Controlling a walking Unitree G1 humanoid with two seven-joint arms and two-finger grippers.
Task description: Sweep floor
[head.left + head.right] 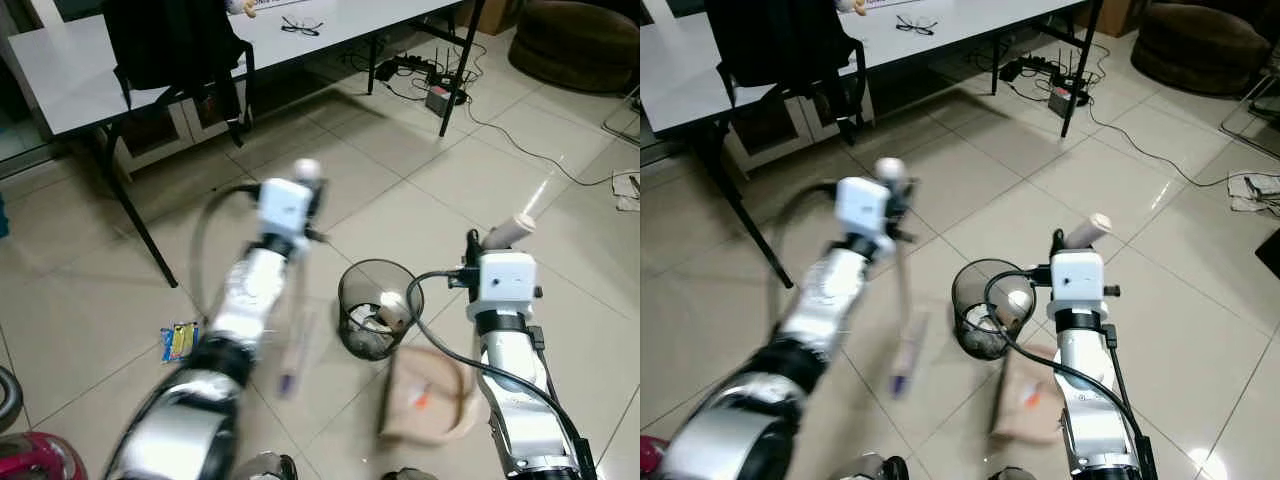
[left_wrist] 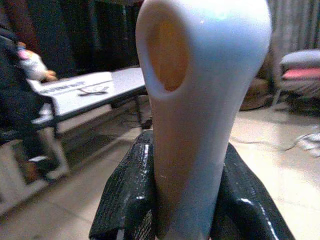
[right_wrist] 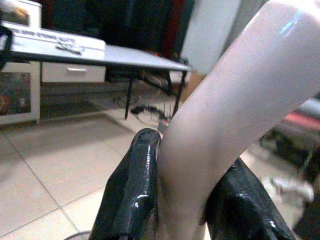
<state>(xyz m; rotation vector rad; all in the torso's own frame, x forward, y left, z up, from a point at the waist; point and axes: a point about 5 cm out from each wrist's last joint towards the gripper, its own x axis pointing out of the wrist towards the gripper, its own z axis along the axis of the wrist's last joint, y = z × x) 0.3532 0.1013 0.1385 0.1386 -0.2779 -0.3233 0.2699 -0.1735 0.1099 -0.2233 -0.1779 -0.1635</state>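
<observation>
Pale floor tiles (image 1: pixel 420 190) spread below a white bench (image 1: pixel 80 60), with a mesh bin (image 1: pixel 378 310) standing between the arms. Left hand (image 2: pixel 182 200) pinches the broom handle (image 2: pixel 200 100); the blurred broom (image 1: pixel 295 345) reaches the floor beside the bin. Right hand (image 3: pixel 182 200) pinches the dustpan handle (image 3: pixel 235 110), its beige dustpan (image 1: pixel 430 395) resting just beside the bin.

Glossy beige tile floor (image 1: pixel 420 170) with ceiling-light glare, a white surface (image 1: pixel 70 60) on black legs up top, dark beanbag (image 1: pixel 580 40) in the corner, cables (image 1: pixel 530 150) trailing across.
</observation>
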